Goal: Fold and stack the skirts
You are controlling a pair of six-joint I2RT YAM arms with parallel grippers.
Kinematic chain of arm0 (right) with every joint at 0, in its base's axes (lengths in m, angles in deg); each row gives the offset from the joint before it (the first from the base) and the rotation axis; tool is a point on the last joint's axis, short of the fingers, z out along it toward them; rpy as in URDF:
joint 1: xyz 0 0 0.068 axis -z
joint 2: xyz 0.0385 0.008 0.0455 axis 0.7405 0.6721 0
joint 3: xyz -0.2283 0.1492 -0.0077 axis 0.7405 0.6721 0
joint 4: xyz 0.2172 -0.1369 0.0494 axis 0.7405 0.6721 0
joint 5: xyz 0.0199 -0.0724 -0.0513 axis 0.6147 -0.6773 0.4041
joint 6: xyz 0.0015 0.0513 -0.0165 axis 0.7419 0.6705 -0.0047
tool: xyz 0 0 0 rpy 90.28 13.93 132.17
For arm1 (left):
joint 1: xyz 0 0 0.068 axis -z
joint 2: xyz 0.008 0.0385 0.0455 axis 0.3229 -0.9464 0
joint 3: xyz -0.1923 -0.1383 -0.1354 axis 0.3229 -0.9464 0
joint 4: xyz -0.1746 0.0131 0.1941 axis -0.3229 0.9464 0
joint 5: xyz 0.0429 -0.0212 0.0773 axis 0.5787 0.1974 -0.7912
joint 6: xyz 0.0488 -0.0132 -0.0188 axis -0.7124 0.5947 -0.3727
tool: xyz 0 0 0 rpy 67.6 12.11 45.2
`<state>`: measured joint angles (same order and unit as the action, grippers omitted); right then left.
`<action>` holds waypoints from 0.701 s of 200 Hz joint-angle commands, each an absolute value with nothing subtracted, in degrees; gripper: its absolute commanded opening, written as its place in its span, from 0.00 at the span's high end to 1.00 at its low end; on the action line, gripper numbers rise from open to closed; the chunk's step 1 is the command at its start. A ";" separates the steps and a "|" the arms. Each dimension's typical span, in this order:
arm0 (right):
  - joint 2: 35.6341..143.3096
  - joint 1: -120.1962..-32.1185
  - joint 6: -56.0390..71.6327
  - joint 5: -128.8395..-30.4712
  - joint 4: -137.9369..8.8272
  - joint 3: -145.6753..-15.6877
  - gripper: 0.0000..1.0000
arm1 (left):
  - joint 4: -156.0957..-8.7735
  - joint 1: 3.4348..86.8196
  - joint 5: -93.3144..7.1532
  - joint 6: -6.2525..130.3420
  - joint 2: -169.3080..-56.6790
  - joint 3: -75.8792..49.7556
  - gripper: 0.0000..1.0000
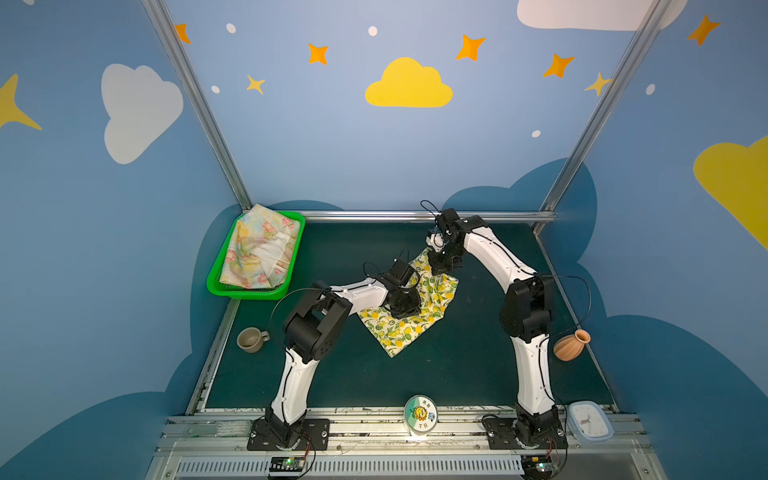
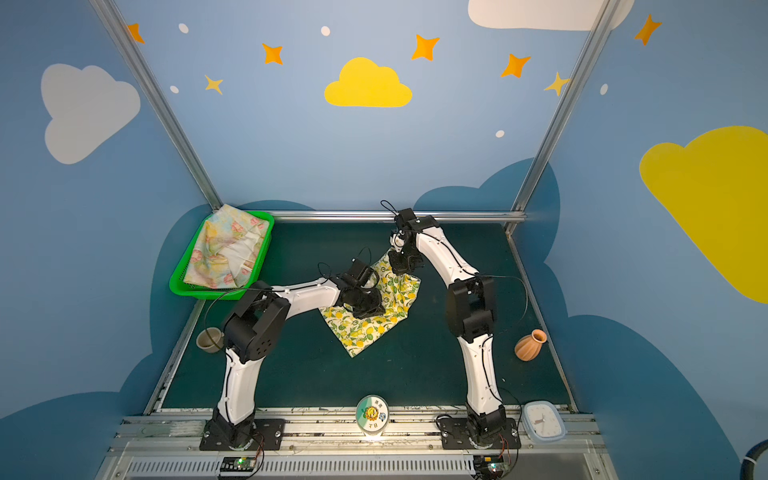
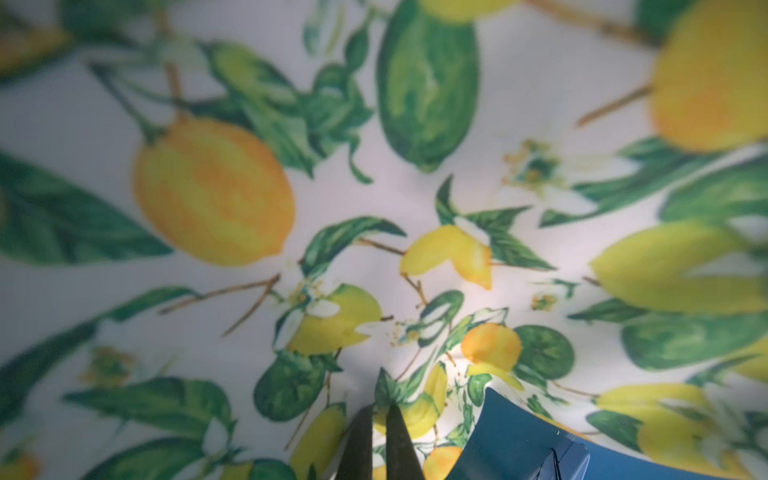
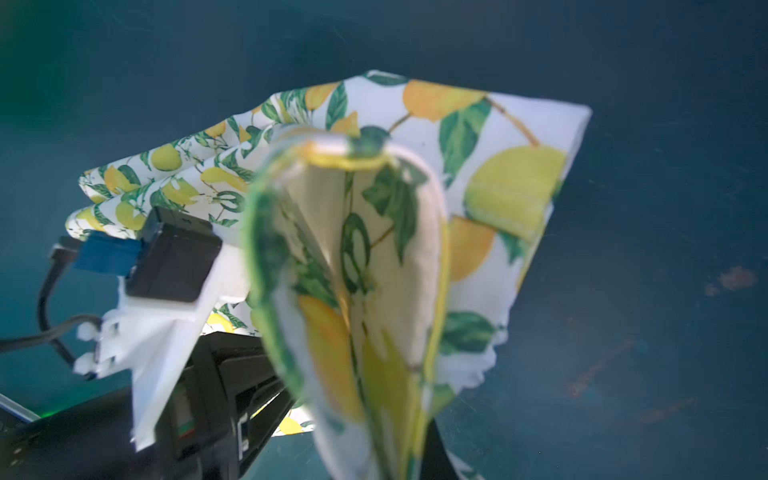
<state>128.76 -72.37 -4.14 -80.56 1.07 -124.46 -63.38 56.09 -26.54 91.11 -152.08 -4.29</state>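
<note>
Left gripper pinches lemon skirt mid-mat; right gripper, closed, holds its one-o'clock corner raised; flower skirt in basket at ten o'clock.

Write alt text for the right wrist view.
A lemon skirt fills the middle, lifted close to the lens with its looped hem blurred in front and the rest trailing to the dark green table. The left arm's black-and-white wrist sits beside the cloth.

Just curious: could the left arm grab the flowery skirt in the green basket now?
Probably not yet: the left gripper is shut on the lemon skirt. Otherwise nothing blocks the flowery skirt in its basket.
</note>
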 commanded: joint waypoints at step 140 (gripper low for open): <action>125.52 -76.40 -3.76 -95.76 4.13 -126.16 1.00 | -67.45 49.68 -26.26 92.50 -141.58 -16.12 0.89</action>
